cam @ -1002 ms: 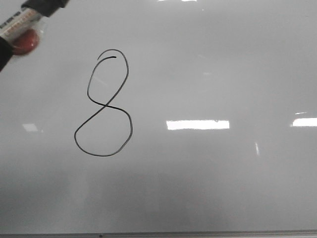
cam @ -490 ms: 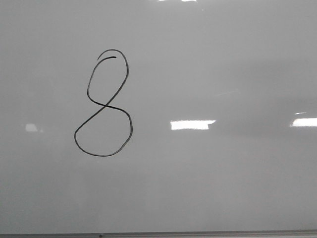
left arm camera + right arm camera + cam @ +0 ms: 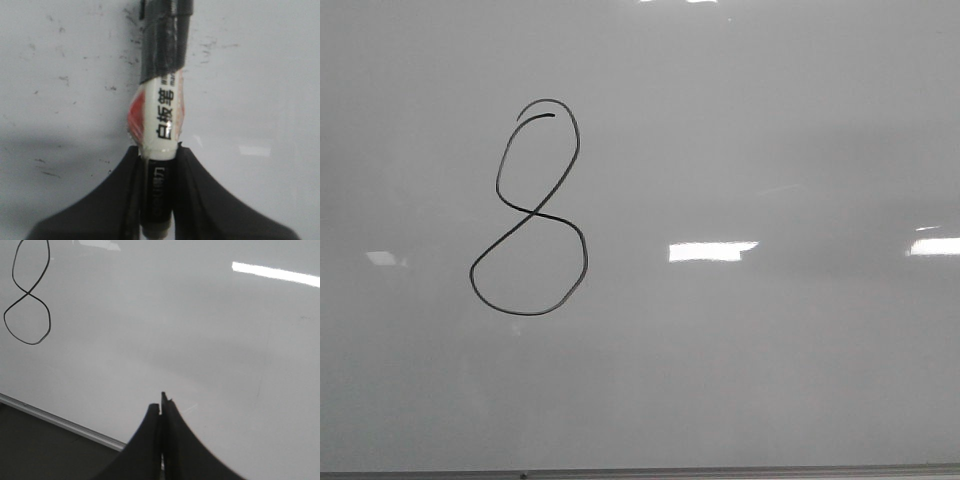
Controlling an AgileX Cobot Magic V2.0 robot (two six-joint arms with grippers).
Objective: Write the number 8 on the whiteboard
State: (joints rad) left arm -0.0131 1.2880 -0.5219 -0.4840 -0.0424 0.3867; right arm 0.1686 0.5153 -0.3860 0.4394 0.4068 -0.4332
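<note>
The left gripper (image 3: 159, 165) holds a marker (image 3: 161, 125), its jaws squeezed tight on the marker's body. The marker is white with red on one side and dark tape near its far end. It hangs over a bare, speckled part of the board, and its tip is out of view.

On the left half of the board (image 3: 770, 380) sits the 8 (image 3: 528, 208), drawn in thin black line. The top loop is small with a little curl at its start. The bottom loop is wider. Both loops look closed, so the writing looks done. I think nothing is left but to pull away.

On the right, the right gripper (image 3: 161, 405) holds nothing, its jaws pressed together. It hangs over the board, well apart from the 8.
</note>
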